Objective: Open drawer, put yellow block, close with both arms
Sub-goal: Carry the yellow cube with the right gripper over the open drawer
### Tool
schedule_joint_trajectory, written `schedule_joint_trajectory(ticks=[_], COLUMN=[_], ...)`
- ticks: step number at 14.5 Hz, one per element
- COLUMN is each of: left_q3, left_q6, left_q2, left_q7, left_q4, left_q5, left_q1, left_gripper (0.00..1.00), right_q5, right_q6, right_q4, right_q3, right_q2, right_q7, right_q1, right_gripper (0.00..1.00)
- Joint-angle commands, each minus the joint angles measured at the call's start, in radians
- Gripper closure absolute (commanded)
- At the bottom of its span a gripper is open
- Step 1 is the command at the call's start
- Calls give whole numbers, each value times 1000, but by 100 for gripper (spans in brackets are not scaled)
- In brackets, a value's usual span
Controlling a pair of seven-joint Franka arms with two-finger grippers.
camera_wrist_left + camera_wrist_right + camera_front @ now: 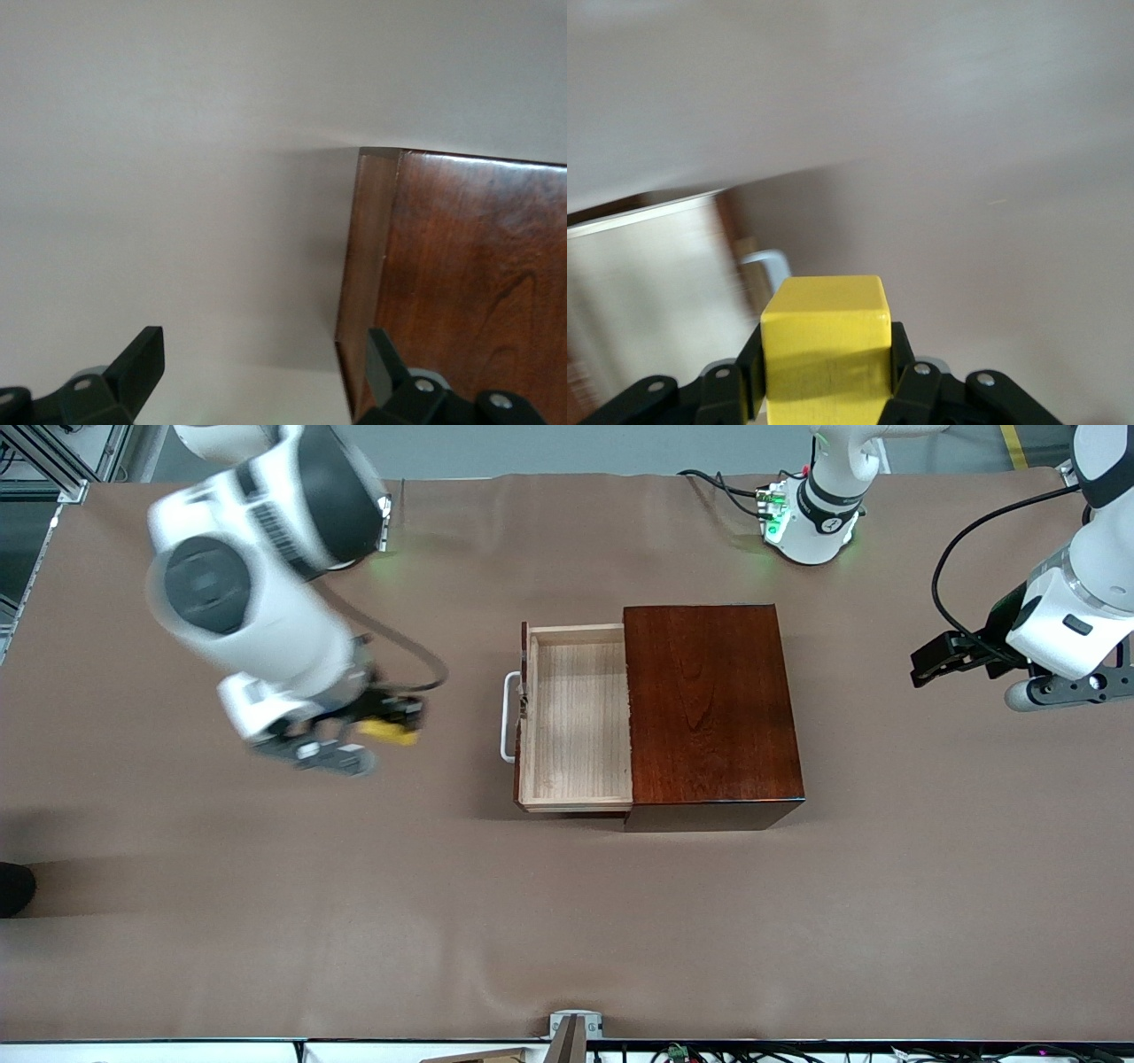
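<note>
The drawer (576,717) stands pulled out of the dark mahogany box (709,708), its pale wooden tray bare and its white handle (508,717) toward the right arm's end. My right gripper (394,722) is shut on the yellow block (388,731), up in the air over the brown cloth short of the handle. In the right wrist view the yellow block (826,350) fills the space between both fingers, with the drawer (647,283) and handle (769,263) ahead. My left gripper (930,662) hangs open over the cloth at the left arm's end; the box corner (461,283) shows in its wrist view.
A brown cloth (354,912) covers the whole table. The left arm's base (811,514) with a green light stands at the table's edge farthest from the front camera. A small metal bracket (574,1027) sits at the edge nearest that camera.
</note>
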Motion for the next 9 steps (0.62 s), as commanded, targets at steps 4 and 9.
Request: schedule_joint_trajectory(ticks=[4,9], left_q3=[40,49], left_q6=[-16,-16], left_q2=[-44,-35], left_q7=[109,112], left_q4=[-10,-8], left_q5=[34,34], left_q1=[-37,-34], left_gripper=[0,0], right_q5=[86,97], right_q6=[248,378], right_q4=[-16,-20], right_q3=[-15,-15], right_q2=[125,222], right_q7=[41,32], right_q1=[99,156], right_gripper=[98,99])
